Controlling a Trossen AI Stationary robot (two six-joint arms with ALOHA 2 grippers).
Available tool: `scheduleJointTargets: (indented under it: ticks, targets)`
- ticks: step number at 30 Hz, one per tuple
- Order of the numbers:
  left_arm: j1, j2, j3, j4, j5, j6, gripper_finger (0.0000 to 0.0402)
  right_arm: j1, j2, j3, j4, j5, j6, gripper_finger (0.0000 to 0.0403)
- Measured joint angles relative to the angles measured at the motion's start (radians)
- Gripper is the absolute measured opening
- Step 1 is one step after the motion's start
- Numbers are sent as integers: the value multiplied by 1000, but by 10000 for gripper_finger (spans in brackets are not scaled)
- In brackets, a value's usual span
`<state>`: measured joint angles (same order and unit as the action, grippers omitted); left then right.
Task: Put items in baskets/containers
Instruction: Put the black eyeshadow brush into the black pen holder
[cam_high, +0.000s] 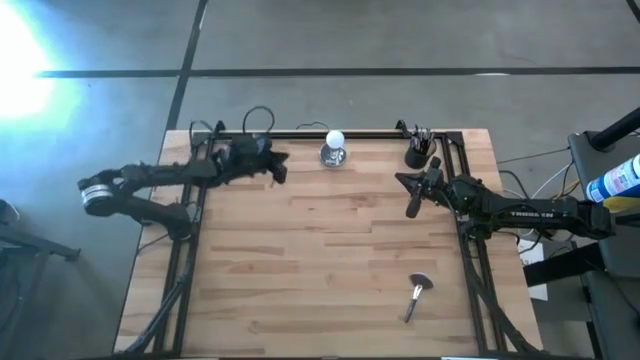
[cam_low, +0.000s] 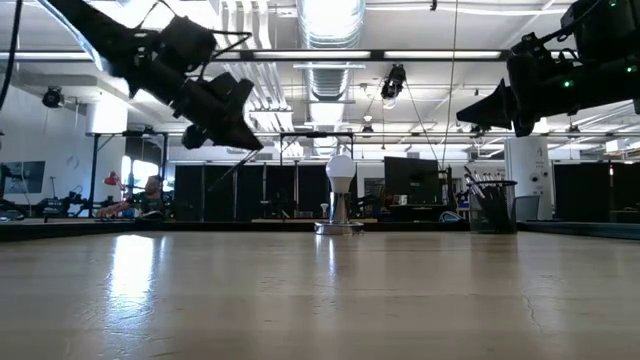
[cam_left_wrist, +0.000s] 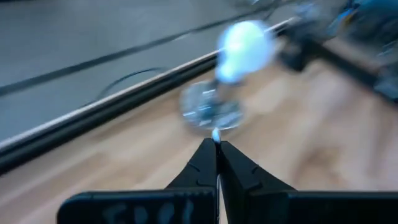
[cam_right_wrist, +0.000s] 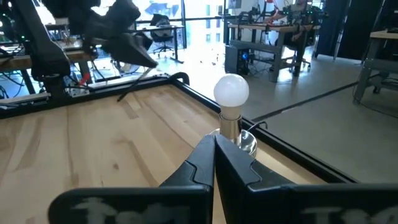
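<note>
Black cup (cam_high: 417, 155) sits at the far right corner of the wooden table (cam_high: 330, 260), already bristling with brushes, and one fan-headed brush (cam_high: 417, 292) lies on its own near the front right, well apart from the cup. That looks like the only loose brush left on the boards.

The right gripper (cam_high: 411, 207) hangs in the air just in front of the cup, fingers pressed together with nothing between them. The left gripper (cam_high: 281, 168) floats at the far left side, near the silver stand with the white ball (cam_high: 334, 150), and its fingers are also squeezed shut on a thin, dark tool as far as the blurry wrist picture lets me judge.

About that brush: I'd guess it's very light and stiff along the handle, with a soft splayed head that would crush or bend if pinched. The handle is thin and lies flat on the wood, so it could roll or slip. I'd take it across the middle of the handle, below the metal ferrule, and drop it in handle first.
</note>
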<state>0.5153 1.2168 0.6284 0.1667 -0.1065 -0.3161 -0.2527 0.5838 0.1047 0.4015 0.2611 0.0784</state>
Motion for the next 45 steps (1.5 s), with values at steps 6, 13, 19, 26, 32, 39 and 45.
scheduleJointTargets:
  ticks: [6, 13, 19, 26, 32, 39, 45]
  targets:
    - [-140, 12, -146, 356, 1, -59, 0, 0, 0, 0, 1, 0, 2, 8]
    - [-212, 125, -213, 701, 84, -10, 0, 0, 0, 5, 7, -55, 29, 9]
    - [-213, 307, -198, 1033, 223, -2, 0, 1, 8, 22, 59, -140, 91, 9]
    - [-214, 514, -66, 1221, 374, -18, 0, 34, 91, 21, 124, -141, 182, 9]
    - [-217, 612, 71, 1239, 481, -31, 0, 89, 226, 21, 291, -140, 200, 10]
    - [-218, 616, 105, 1245, 494, -21, 0, 125, 384, 23, 499, -139, 210, 44]
    - [-219, 613, 103, 1281, 508, -26, 0, 134, 554, 117, 533, -140, 210, 93]
